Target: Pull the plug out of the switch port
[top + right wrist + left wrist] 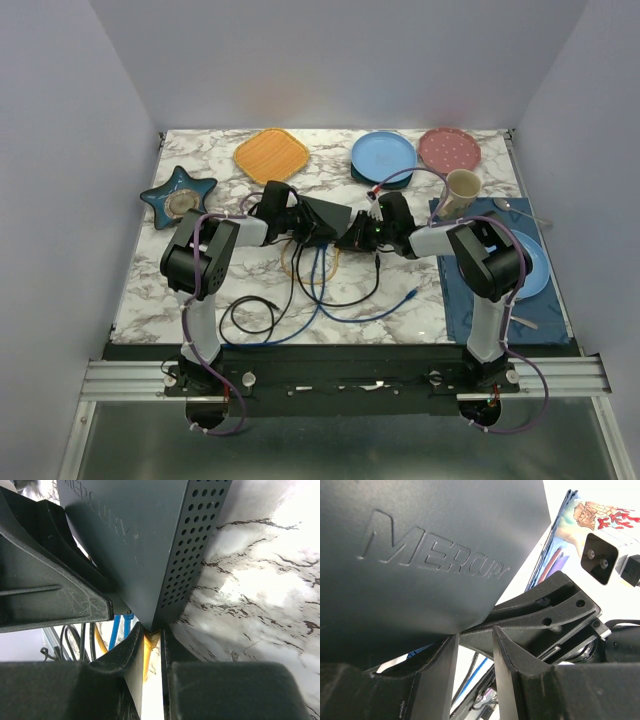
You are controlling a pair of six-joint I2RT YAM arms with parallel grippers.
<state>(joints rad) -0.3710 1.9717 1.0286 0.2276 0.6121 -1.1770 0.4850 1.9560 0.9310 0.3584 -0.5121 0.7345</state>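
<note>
The switch [322, 215] is a flat black box at mid-table, held tilted between my two grippers. In the left wrist view its face [420, 555] reads MERCURY. My left gripper [300, 222] is at its left end, and the fingertips [452, 640] stand part open by its lower corner. In the right wrist view the switch [130, 545] shows a perforated side. My right gripper [152, 632] is shut on the yellow plug [151, 641], which sits against the switch's port edge. In the top view the right gripper [352, 238] is at the switch's right front.
Blue cables [320, 270], a yellow cable [289, 262] and a black cable loop [255, 315] trail toward me. An orange plate [271, 153], blue plate [383, 153], pink plate [448, 148], star dish [178, 195] and cup [460, 192] stand behind. A dark blue mat [500, 300] lies right.
</note>
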